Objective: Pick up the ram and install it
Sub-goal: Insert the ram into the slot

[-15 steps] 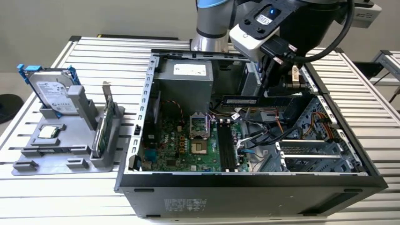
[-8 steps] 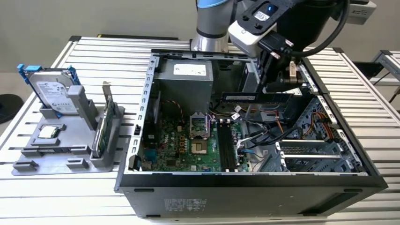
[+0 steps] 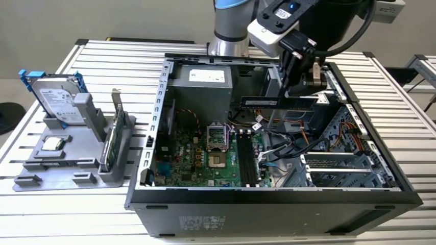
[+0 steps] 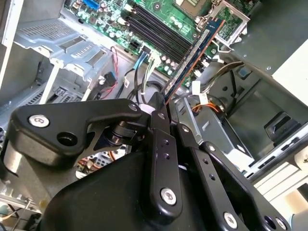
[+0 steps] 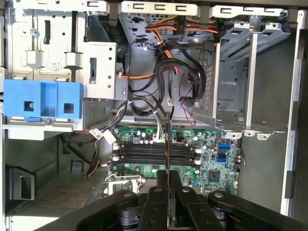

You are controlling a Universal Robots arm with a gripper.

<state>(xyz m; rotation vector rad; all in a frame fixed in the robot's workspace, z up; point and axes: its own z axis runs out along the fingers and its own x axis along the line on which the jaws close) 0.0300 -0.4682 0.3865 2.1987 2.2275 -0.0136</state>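
Black metal closest in both wrist views. Pinched the ram (image 5: pixel 167 144) near the middle of its length between the tips of the gripper (image 5: pixel 167 175), jaws pressed onto its faces. Held it aloft over the open case (image 3: pixel 272 196), touching nothing else, jutting ahead of the fingertips. Showed it thin and edge-on in the first wrist view, a blue board with a coppery edge in the second.

Beyond the stick: pick-up judged done, install not. Left the four black slots (image 5: pixel 156 153) on the motherboard (image 5: pixel 211 163) looking empty, well apart from the ram. Lay crosswise to those slots in the exterior view, so neither lined up, lowered nor seated.

Farther out, on the table (image 3: pixel 68 214) at the exterior view's left: a grey holder (image 3: pixel 51 163) with a drive (image 3: pixel 58 102) and a green card (image 3: pixel 112 135), well apart from the case.

Could not make out the pads' contact with the board, masked by the gripper's own links in the wrist views. Could not tell whether the slot latches stood open. Lost the arm (image 3: pixel 228 25) past the exterior view's top edge.
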